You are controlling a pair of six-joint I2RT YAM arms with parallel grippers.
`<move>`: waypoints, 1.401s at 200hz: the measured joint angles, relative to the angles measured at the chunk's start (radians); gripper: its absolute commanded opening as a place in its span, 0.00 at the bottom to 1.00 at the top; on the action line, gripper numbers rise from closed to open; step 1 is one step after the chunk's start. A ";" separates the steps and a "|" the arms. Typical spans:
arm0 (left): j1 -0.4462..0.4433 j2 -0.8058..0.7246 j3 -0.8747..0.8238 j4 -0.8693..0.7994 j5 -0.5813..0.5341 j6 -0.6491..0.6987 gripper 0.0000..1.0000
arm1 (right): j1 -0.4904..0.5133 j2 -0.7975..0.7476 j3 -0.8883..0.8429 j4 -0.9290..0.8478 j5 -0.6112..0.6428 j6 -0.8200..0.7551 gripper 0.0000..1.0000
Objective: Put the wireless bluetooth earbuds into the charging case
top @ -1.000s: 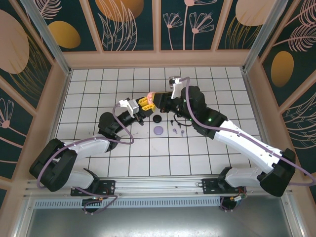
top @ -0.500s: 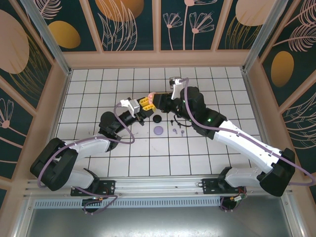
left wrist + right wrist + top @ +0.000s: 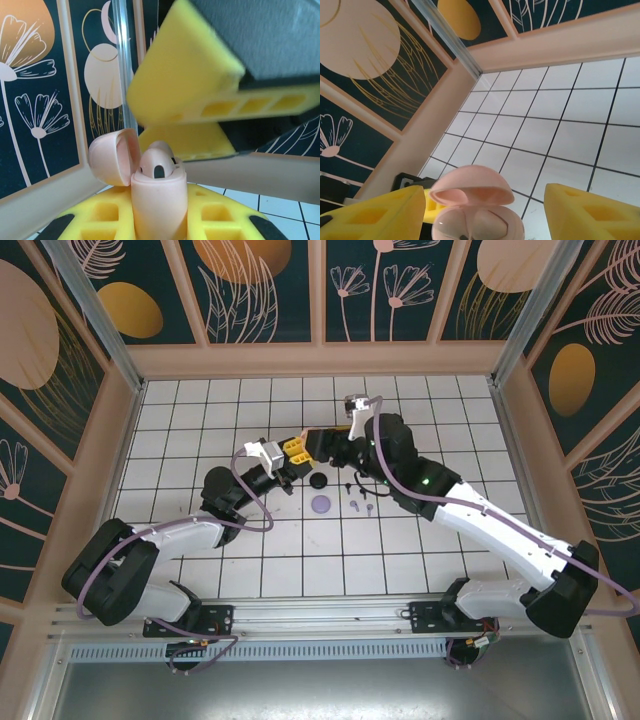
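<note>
Left end effector (image 3: 159,226) grips an open pink case (image 3: 476,224), lid tipped back, mouth facing up. Right end effector (image 3: 316,443), jaws spread and empty, hovers just above the case, straddling it.

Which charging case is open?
The pink case, held in the left gripper, lid flipped up; the black case and lilac case lie shut on the table.

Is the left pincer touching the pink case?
Touching. The left wrist view shows the pink case wedged upright between the left pincer's yellow fingers, with no gap on either side.
</note>
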 measured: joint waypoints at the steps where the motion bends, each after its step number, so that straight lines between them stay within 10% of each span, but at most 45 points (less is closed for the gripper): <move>1: 0.000 0.000 0.000 0.000 0.000 0.000 0.00 | 0.000 -0.001 0.001 -0.002 0.000 0.000 0.66; 61: 0.000 0.014 0.000 0.001 0.004 0.001 0.00 | -0.064 -0.006 0.164 -0.135 -0.017 -0.007 0.62; 124: 0.000 0.014 0.000 -0.056 0.030 0.019 0.00 | -0.163 0.295 0.462 -0.367 -0.137 -0.096 0.15; 185: 0.000 0.014 0.000 -0.087 0.030 0.027 0.00 | -0.153 0.388 0.532 -0.552 -0.241 -0.163 0.02; 249: -0.016 0.031 0.005 -0.122 0.059 0.024 0.00 | -0.135 0.148 0.293 -0.554 -0.230 -0.142 0.00; 280: -0.012 0.034 0.006 -0.076 0.019 -0.015 0.00 | -0.277 -0.108 0.097 -0.491 -0.226 -0.037 0.05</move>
